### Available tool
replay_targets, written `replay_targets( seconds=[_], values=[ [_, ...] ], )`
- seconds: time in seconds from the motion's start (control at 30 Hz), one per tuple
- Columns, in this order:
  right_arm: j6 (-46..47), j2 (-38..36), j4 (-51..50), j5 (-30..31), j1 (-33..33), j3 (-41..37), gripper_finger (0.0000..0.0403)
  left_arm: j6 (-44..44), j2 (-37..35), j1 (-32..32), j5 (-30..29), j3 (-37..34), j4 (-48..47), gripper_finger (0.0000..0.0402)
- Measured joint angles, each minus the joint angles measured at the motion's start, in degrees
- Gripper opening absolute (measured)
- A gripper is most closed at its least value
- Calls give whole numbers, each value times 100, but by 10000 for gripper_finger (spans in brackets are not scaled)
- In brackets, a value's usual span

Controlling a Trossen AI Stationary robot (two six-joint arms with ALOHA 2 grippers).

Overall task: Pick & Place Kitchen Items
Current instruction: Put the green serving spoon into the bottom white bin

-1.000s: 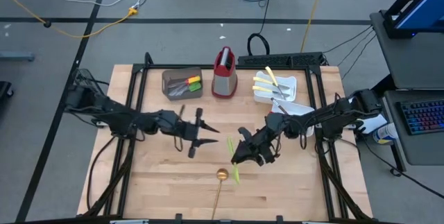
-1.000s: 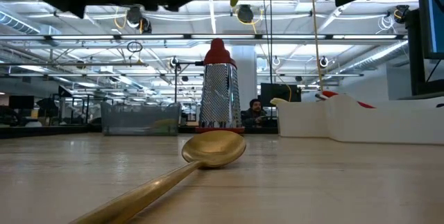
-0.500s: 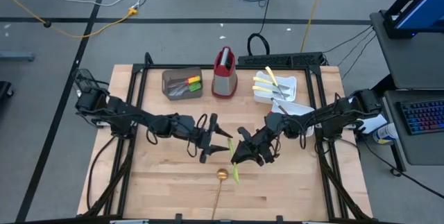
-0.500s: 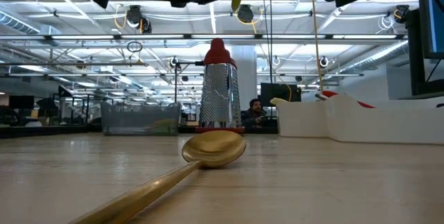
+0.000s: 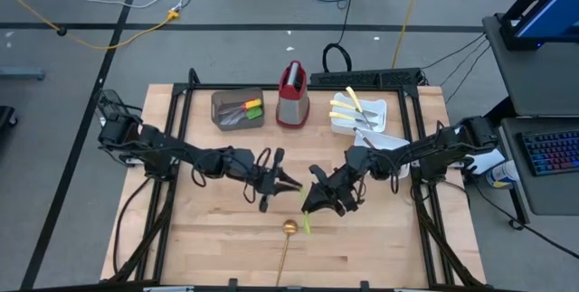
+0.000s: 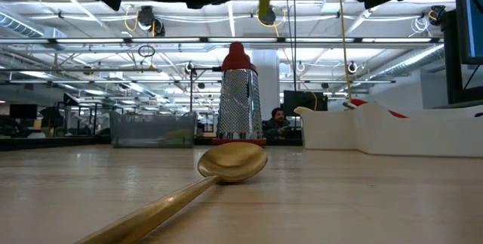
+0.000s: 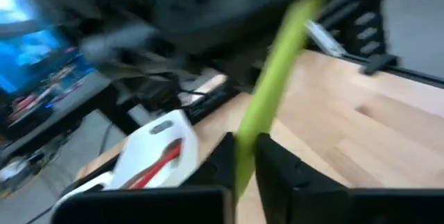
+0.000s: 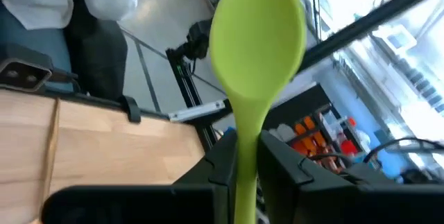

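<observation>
Green silicone spoon [image 8: 257,44] is pinched by the right gripper [image 5: 318,203] above mid-desk [image 5: 217,247]. Left gripper [image 5: 279,182] fingers are closed around its handle. Handover advice: left grip should be confirmed before right release.

There are two robot arms. One green spoon [image 5: 308,222] is up in the air, and one gold spoon [image 5: 286,247] lies on the table. There is one grey bin [image 5: 237,108], one grater [image 5: 291,94], and two white trays [image 5: 378,120].
</observation>
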Motion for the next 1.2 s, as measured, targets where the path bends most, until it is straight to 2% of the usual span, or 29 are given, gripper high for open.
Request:
replay_targets(
  seconds=[0.2, 0.33, 0.47, 0.67, 0.8, 0.93, 1.07, 1.2],
  values=[
    [-191, 4, 13, 75, 1, -1, 36, -73, -7, 23, -125, 4, 85, 18],
    [-55, 4, 31, 59, -2, -1, 25, 81, -4, 20, -107, 4, 88, 37],
    [128, 4, 36, 74, -5, -1, 31, 152, -2, 12, -92, 4, 39, 93],
    [129, 4, 27, 72, -5, -1, 35, 114, -2, -12, -426, 4, 39, 195],
    [127, 4, 87, 62, -5, 0, 26, 213, 2, -43, -381, 4, 236, 227],
    [-101, 4, 389, 54, -27, 1, 32, 250, 85, 24, 149, 4, 539, 230],
    [-109, 4, 596, 46, -78, 0, 33, 252, 266, 116, 202, 125, 762, 212],
    [57, 4, 528, 80, -204, -1, 27, 184, 295, 219, 97, 247, 528, 180]
  ],
)
